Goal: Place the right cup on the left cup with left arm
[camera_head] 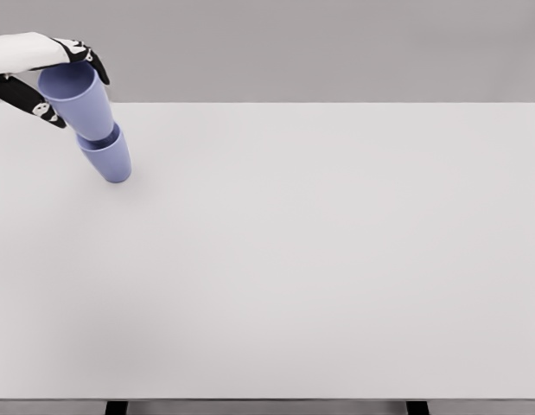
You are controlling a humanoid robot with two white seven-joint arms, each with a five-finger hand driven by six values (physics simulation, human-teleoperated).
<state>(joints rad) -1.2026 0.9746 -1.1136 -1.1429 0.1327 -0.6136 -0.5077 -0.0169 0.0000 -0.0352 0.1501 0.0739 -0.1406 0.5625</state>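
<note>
Two lavender-blue cups show at the upper left of the head view. The upper cup (81,102) is held just above the mouth of the lower cup (109,156), which stands on the white table (319,259). Both lean toward the upper left. My left hand (53,79) comes in from the left edge, its white and black fingers (34,102) wrapped around the upper cup's rim and side. The right arm is out of sight.
The table's far edge runs just behind the cups. Its left edge lies close to the hand. Dark table legs (117,407) peek out below the front edge.
</note>
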